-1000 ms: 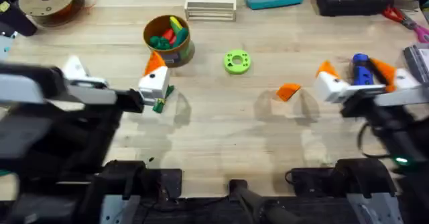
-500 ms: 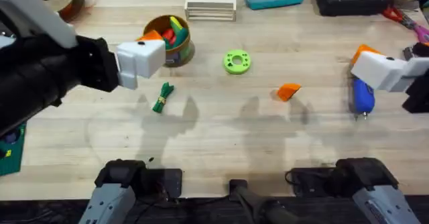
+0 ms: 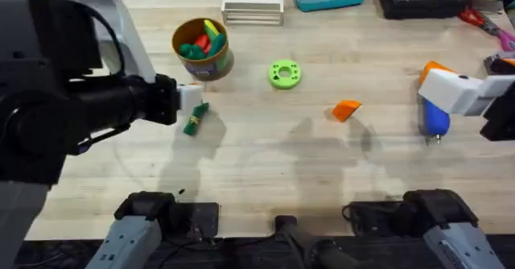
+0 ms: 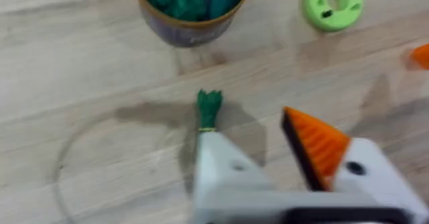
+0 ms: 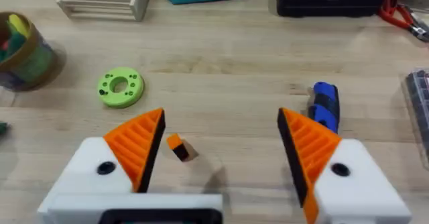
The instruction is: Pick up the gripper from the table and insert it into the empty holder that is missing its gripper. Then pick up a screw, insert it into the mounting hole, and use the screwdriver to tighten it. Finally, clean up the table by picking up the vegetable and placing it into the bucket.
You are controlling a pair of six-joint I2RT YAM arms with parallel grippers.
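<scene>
Nothing looks done yet: the orange gripper [image 3: 347, 109] lies mid-bench, the left claw [image 4: 268, 150] spread with its holder [image 4: 224, 167] bare above the vegetable [image 4: 208, 108], the right claw [image 5: 218, 140] spread empty, screwdriver [image 3: 435, 116] untouched, beside the right claw

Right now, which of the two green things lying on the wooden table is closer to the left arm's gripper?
The small green leafy toy vegetable, just beyond the left gripper; the round green ring disc lies farther off.
</scene>
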